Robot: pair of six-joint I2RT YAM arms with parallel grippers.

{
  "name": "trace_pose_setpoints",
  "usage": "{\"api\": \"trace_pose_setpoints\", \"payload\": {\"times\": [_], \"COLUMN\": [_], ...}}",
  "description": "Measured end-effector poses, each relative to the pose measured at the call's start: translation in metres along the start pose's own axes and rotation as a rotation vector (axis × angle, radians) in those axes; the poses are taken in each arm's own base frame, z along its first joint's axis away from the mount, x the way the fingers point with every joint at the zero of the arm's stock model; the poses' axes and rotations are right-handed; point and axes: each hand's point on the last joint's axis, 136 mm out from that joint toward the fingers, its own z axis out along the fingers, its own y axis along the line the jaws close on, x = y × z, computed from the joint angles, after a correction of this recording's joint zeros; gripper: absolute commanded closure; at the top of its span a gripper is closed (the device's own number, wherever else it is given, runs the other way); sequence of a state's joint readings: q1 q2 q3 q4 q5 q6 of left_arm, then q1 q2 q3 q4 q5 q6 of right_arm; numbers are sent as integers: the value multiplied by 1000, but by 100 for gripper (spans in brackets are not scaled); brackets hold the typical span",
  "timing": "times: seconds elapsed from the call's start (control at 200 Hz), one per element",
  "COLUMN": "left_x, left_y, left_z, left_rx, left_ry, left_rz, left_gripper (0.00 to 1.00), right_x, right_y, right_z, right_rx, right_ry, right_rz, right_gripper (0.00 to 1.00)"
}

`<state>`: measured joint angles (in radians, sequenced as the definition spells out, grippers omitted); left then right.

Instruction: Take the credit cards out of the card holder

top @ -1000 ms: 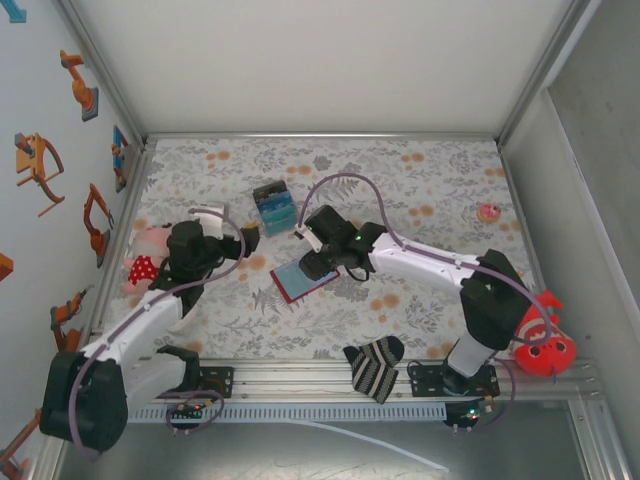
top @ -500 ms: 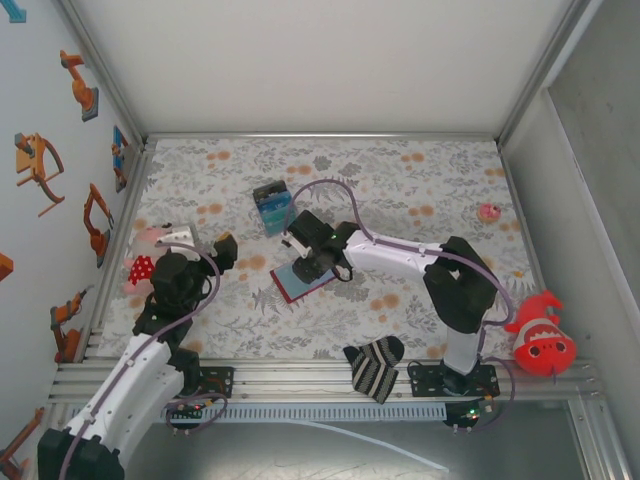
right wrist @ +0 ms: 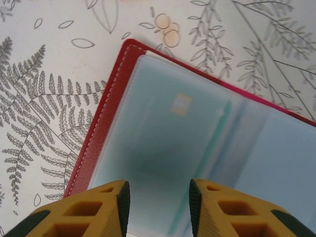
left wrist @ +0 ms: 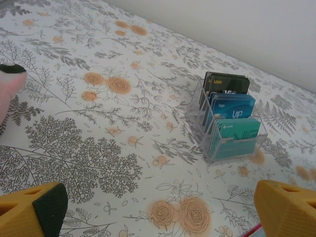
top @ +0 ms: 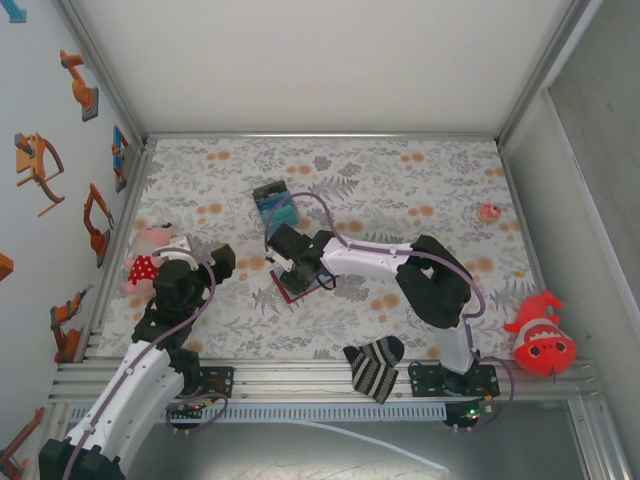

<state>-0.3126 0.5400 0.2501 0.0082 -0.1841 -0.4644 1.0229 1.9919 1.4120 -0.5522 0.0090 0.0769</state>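
Note:
The card holder (top: 297,287), a red wallet, lies open on the flowered cloth in the middle of the table. In the right wrist view its red stitched edge (right wrist: 106,111) frames cloudy plastic sleeves, and a teal credit card (right wrist: 173,128) shows through the left sleeve. My right gripper (top: 290,262) hovers just over that sleeve, and between its part-open yellow fingers (right wrist: 159,197) only the sleeve surface shows. My left gripper (top: 205,255) hangs wide open above bare cloth (left wrist: 160,207) to the wallet's left, holding nothing.
A clear stand (top: 275,207) (left wrist: 227,126) with several upright cards, dark, blue and teal, sits behind the wallet. A pink plush toy (top: 145,258) lies at the left edge, a striped sock (top: 375,365) at the front, a red fish plush (top: 540,340) at right, and a small pink ring (top: 489,212) far right.
My right gripper has slid left across the wallet and its fingers have narrowed. My left arm has pulled back toward the near left, still wide open.

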Motion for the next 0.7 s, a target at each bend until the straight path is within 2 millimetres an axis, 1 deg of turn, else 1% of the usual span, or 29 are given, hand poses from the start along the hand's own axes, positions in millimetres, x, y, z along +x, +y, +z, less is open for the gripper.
{"api": "trace_pose_setpoints", "payload": {"times": [0.135, 0.245, 0.471, 0.696], "left_x": [2, 5, 7, 10], "left_y": [3, 7, 11, 12], "left_z": [0, 1, 0, 1], "left_rx": [-15, -36, -58, -61], "left_ry": [7, 16, 22, 35], "left_rz": [-5, -7, -4, -1], "left_gripper": [3, 3, 3, 3], "right_x": [0, -3, 2, 3], "right_y": [6, 10, 13, 12], "right_z": [2, 5, 12, 15], "right_rx": [-28, -51, -72, -63], "right_ry": [15, 16, 37, 44], "right_rz": [-4, 1, 1, 0], "right_gripper": [45, 41, 38, 40]}}
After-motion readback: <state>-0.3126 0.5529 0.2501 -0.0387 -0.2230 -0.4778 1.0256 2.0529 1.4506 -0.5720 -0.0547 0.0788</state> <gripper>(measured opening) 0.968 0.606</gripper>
